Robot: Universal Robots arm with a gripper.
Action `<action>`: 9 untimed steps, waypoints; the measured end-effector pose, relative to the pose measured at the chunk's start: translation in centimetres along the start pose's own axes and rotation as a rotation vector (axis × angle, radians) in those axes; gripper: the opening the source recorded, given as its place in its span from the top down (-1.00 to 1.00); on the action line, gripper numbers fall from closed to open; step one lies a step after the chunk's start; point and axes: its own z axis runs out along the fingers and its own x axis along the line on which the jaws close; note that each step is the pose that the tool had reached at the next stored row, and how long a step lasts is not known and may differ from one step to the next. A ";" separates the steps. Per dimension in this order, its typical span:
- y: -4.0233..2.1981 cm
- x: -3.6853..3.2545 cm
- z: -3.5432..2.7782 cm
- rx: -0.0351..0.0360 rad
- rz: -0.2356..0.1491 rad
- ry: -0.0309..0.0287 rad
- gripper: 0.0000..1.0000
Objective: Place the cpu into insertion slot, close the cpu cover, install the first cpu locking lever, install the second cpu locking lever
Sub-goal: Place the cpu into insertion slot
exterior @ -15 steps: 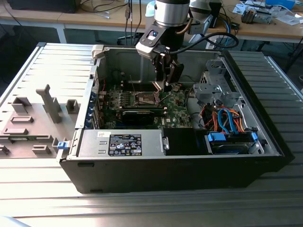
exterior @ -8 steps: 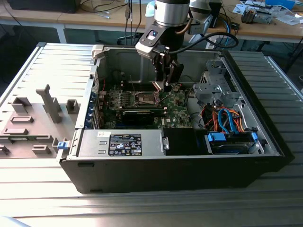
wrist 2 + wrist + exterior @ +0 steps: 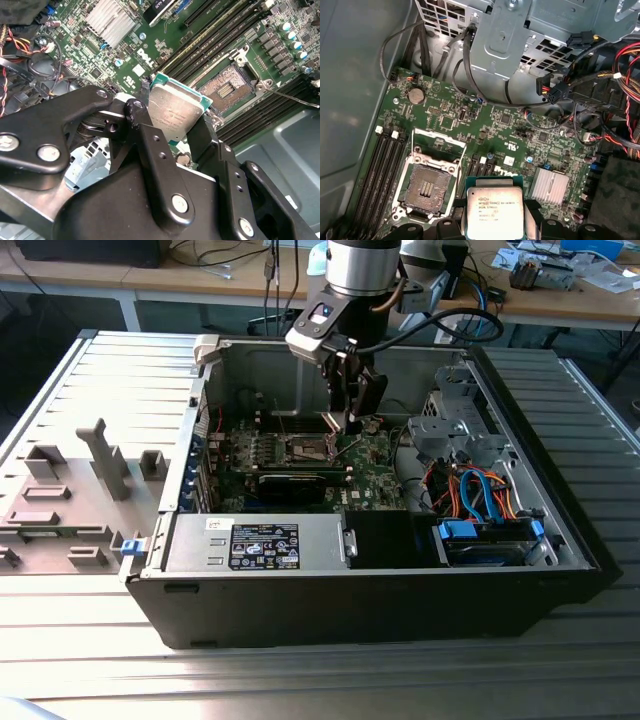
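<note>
Computer case [image 3: 560,540] lies open on a ribbed metal bench [image 3: 300,680] in the exterior view, and the gripper [image 3: 349,422] hangs down into it over the middle of the green board [image 3: 375,468]. The insertion slot [image 3: 308,448] sits on the board just beside the gripper, toward the exterior view's left. A grey box with a black label [image 3: 262,545] runs along the case's near edge.

In the second wrist view the black fingers [image 3: 150,145] of the gripper [image 3: 173,119] are clamped on two opposite edges of the cpu [image 3: 175,111], which is tilted with its dull metal top facing the camera. It is held above the board, clear of it. The insertion slot [image 3: 227,84] lies near the cpu, uncovered, with its contact field bare. A thin metal rod [image 3: 295,98] sticks out from the slot's corner over the long black memory slots [image 3: 210,30]. A finned heat sink [image 3: 111,22] stands well apart.

In the first wrist view the cpu [image 3: 495,212] is gripped between the slot [image 3: 426,187] and the heat sink [image 3: 549,186], above the board. The slot is bare inside its silvery frame.
</note>
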 end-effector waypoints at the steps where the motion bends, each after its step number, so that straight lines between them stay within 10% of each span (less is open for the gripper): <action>1: 0.00 0.00 0.00 0.0003 0.002 -0.0003 -0.08; 9: 0.00 0.00 0.00 0.0023 0.012 -0.0024 -0.08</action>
